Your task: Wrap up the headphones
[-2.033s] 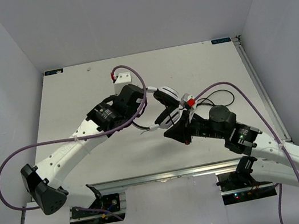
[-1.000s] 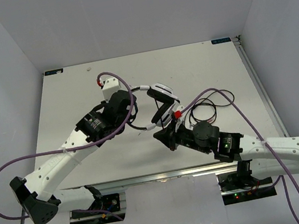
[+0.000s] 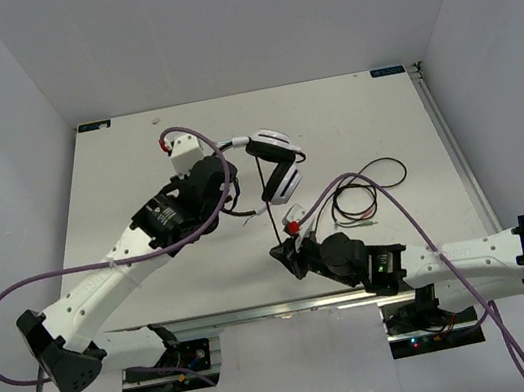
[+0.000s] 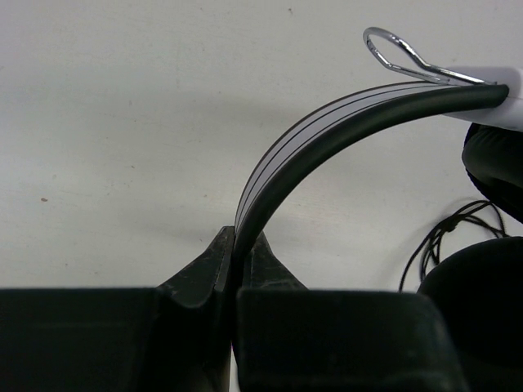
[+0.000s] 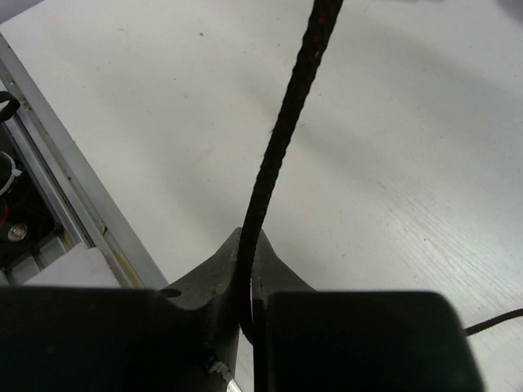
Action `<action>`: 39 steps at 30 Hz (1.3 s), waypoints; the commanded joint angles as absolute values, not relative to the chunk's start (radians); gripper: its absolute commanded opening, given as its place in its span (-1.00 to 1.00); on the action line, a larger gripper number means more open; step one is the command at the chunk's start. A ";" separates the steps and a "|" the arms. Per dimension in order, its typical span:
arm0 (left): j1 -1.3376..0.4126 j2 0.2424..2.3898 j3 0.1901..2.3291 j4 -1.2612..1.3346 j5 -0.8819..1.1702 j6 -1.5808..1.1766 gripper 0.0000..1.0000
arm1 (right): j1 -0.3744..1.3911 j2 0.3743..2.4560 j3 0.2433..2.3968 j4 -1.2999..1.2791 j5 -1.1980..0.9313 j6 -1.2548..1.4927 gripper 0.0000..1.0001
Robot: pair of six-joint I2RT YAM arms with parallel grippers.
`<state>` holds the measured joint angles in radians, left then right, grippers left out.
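Headband (image 4: 327,122) clamped in left gripper (image 4: 235,255); cord (image 5: 286,139) pinched in right gripper (image 5: 246,273), drawn back toward near edge; slack taken up for wrapping.

The left hand (image 4: 235,249) has carried the headphones (image 3: 275,167) back and to the left across the surface (image 3: 117,181). The right hand (image 5: 247,245), pinching the cord (image 5: 288,122), has withdrawn toward the near edge, away from the headphones.

Top external looks steeply down from behind the near edge over the whole worktop (image 3: 358,108); left wrist sits close behind the left gripper (image 4: 235,241), facing the headphones (image 4: 343,114); right wrist, equally close, faces the cord (image 5: 278,155) and near-edge rail (image 5: 73,188); all share the worktop.
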<state>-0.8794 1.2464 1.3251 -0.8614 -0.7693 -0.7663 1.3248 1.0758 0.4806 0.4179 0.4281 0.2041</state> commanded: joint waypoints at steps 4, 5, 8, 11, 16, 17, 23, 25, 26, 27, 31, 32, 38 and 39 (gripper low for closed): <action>-0.873 1.140 1.344 -0.778 -0.786 -0.816 -1.00 | 1.334 1.147 0.431 0.658 0.556 0.108 -0.85; -0.872 1.134 1.346 -0.791 -0.793 -0.816 -1.00 | 1.333 1.157 0.426 0.669 0.586 0.099 -0.85; -0.871 1.113 1.348 -0.814 -0.786 -0.821 -1.00 | 1.325 1.177 0.395 0.761 0.593 0.050 -0.84; -0.873 1.088 1.355 -0.819 -0.760 -0.817 -1.00 | 1.312 1.208 0.366 0.887 0.548 -0.012 -0.72; -0.873 1.078 1.381 -0.850 -0.742 -0.813 -1.00 | 1.275 1.289 0.357 1.012 0.455 -0.087 -0.51; -0.873 1.077 1.385 -0.851 -0.738 -0.813 -1.00 | 1.264 1.305 0.355 1.037 0.433 -0.089 -0.49; -0.871 1.061 1.412 -0.881 -0.705 -0.808 -1.00 | 1.201 1.412 0.334 1.205 0.337 -0.100 -0.45; -0.872 1.053 1.416 -0.882 -0.692 -0.807 -1.00 | 1.171 1.443 0.330 1.265 0.306 -0.097 -0.45; -0.873 1.050 1.417 -0.882 -0.686 -0.807 -1.00 | 1.159 1.459 0.328 1.291 0.287 -0.092 -0.45; -0.872 1.048 1.416 -0.882 -0.679 -0.807 -1.00 | 1.145 1.479 0.324 1.327 0.257 -0.085 -0.45; -0.871 1.040 1.413 -0.887 -0.647 -0.798 -1.00 | 1.080 1.566 0.324 1.413 0.179 -0.051 -0.50; -0.871 1.037 1.412 -0.888 -0.635 -0.793 -1.00 | 1.067 1.582 0.326 1.438 0.165 -0.045 -0.60; -0.872 0.999 1.406 -0.872 -0.509 -0.738 -1.00 | 0.937 1.635 0.328 1.470 0.069 0.033 -0.85; -0.873 0.986 1.401 -0.862 -0.462 -0.713 -1.00 | 0.912 1.635 0.324 1.470 0.048 0.052 -0.85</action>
<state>-0.8765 1.0682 1.3571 -0.9659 -0.6189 -0.7414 1.0005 1.6207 0.3321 1.2851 0.1344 -0.0221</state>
